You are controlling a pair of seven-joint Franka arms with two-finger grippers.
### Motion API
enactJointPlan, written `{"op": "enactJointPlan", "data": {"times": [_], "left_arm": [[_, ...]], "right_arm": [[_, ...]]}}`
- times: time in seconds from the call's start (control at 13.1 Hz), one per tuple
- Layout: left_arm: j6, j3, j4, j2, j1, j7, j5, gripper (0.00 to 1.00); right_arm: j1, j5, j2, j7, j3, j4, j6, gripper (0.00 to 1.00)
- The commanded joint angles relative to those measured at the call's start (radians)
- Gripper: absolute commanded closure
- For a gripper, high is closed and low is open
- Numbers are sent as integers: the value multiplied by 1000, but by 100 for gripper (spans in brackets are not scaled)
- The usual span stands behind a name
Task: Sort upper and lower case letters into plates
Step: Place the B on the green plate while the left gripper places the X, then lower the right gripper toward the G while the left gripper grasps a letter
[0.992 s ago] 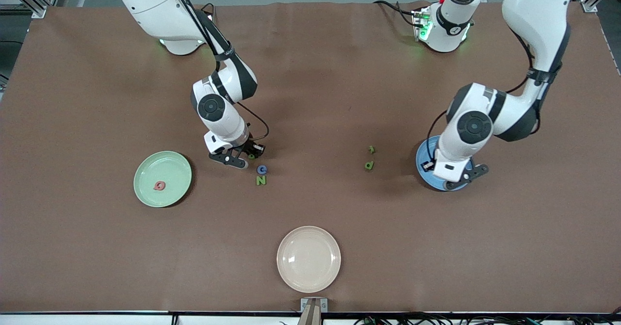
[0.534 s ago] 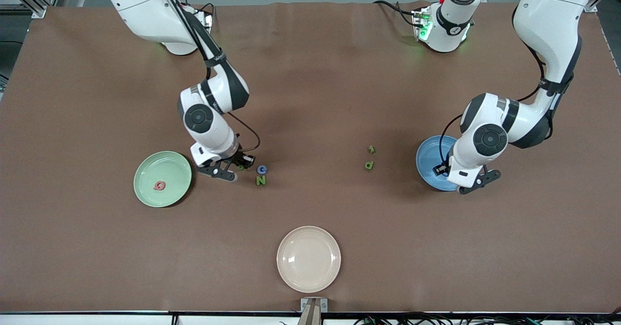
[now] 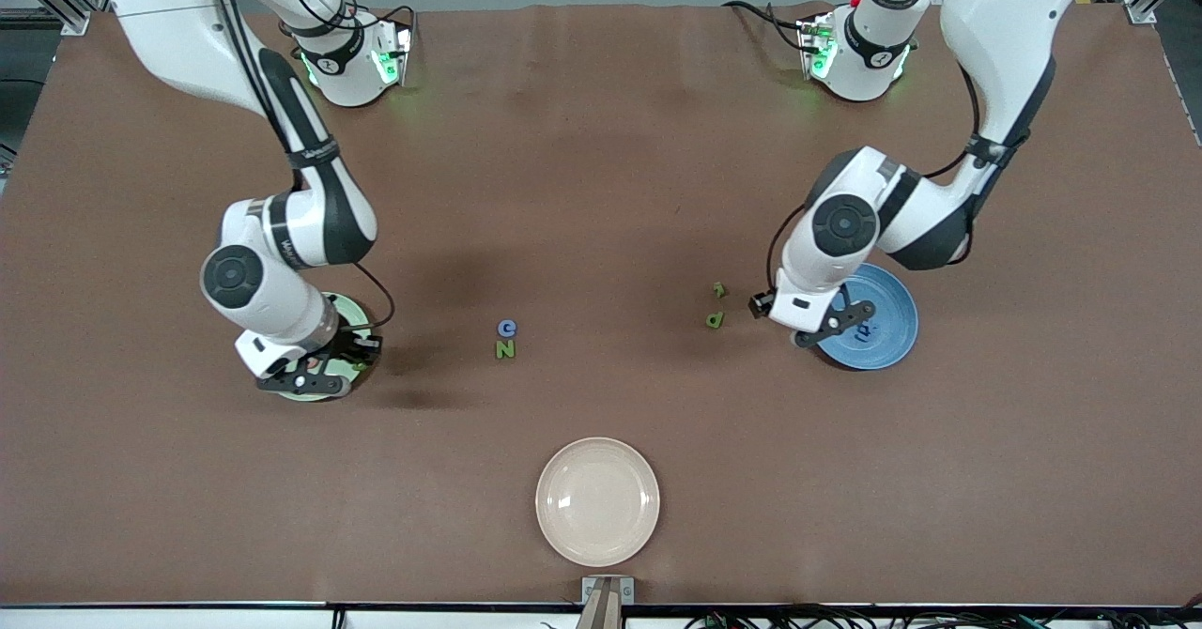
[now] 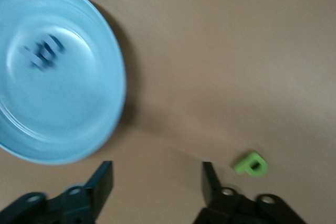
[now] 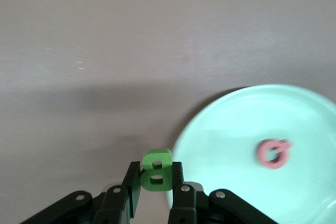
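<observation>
Mid-sort, two deliveries overlapping. Right tool (image 5: 152, 192) clamped on the green B (image 5: 156, 170), hanging at the rim of the pale green plate (image 3: 354, 313), where the pink Q (image 5: 272, 153) already lies flat. Next on that side, by the look of it: carry slightly inward over the plate's well, then spread the fingers and let the B drop beside the Q.

Left tool (image 4: 157, 182) spread wide with nothing between its fingers, hovering over bare worktop (image 3: 601, 188) just off the edge of the bright blue plate (image 3: 892, 324); dark blue letters (image 4: 43, 53) resting inside, too blurred to read. Just ahead of that tool, the small green p (image 4: 251, 163), with a second small green letter (image 3: 719, 288) close by it. Likely next: centre over the p, descend, pinch across its thin edges.

Waiting midway between the two tools: blue C (image 3: 507, 328) and green N (image 3: 505, 349), touching or nearly so.

Letters small, flat, thick-cut, matte, probably foam or wood. Plates round, shallow, glossy with raised rims. Worktop brown, matte, faintly creased. Cream-white plate (image 3: 597, 500) well clear of both tools, unused.
</observation>
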Motion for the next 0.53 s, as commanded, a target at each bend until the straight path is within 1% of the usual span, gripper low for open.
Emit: {"op": "enactJointPlan", "data": {"times": [0.0,0.08,0.15,0.23,0.38,0.46], "left_arm": [[9,-2,11,35,-52,-90,5,40],[25,-2,14,50,-65,-129,9,41],[46,-2,12,64,-76,-150,11,43],[63,-2,12,75,-87,-167,13,44],[100,0,12,99,-110,-215,16,47],[103,0,11,106,-118,-235,17,48]], "right_arm": [[-105,-10,-4,-168,16,-15,4,92],[-128,-10,12,-204,16,-15,8,88],[-142,-10,24,-212,16,-15,11,82],[-145,-8,27,-212,16,-15,13,69],[-145,-4,29,-204,16,-15,14,27],[-136,0,29,-200,16,-14,10,23]]}}
